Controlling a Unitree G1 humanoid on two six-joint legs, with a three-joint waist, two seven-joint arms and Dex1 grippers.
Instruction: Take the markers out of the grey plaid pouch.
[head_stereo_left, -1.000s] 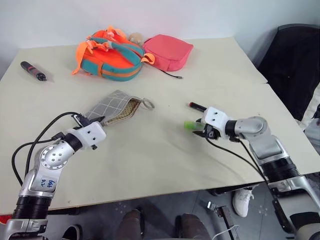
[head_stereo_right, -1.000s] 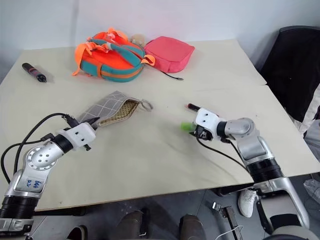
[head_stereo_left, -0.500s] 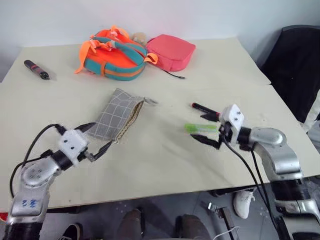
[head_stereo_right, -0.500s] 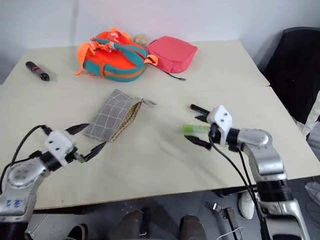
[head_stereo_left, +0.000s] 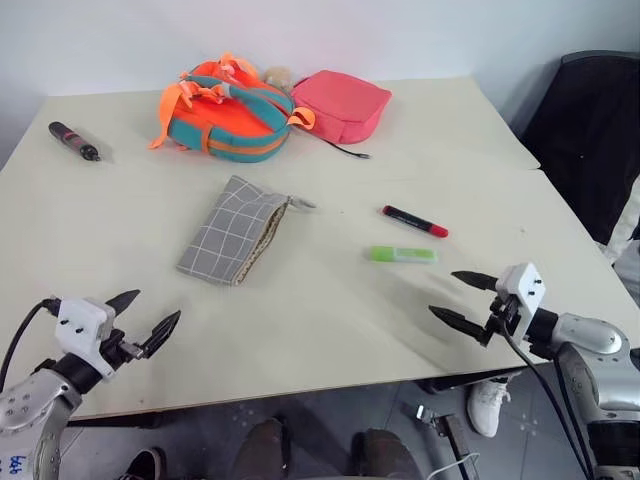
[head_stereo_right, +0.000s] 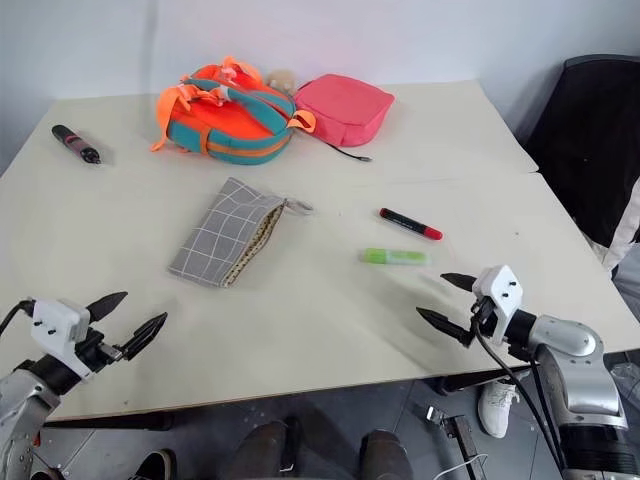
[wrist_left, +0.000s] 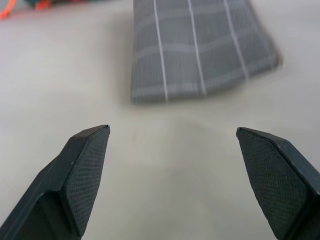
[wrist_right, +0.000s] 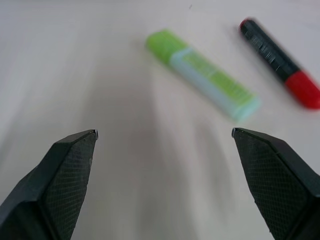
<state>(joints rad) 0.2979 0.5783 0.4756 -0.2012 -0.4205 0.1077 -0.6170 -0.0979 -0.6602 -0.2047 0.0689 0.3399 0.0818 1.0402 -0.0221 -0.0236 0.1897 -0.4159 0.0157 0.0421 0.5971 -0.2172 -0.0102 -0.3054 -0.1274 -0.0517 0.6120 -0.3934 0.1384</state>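
The grey plaid pouch (head_stereo_left: 232, 230) lies flat near the table's middle, its open mouth facing right. To its right lie the two markers, apart from it: a slim red one (head_stereo_left: 414, 221) and a light green highlighter (head_stereo_left: 403, 254). My left gripper (head_stereo_left: 143, 318) hovers open and empty at the table's near left edge, well short of the pouch (wrist_left: 197, 47). My right gripper (head_stereo_left: 462, 297) stands open and empty near the front right, a little short of the highlighter (wrist_right: 202, 75) and the red marker (wrist_right: 280, 62).
An orange and teal backpack (head_stereo_left: 225, 107) and a pink pouch (head_stereo_left: 340, 103) sit at the back of the table. A black-and-red pen-like tool (head_stereo_left: 68, 140) lies at the far left. A dark chair (head_stereo_left: 590, 130) stands off the right side.
Both grippers opened and drew back toward the table's near edge. The pouch dropped flat from the left gripper; the green highlighter was let go and lies beside the red marker.
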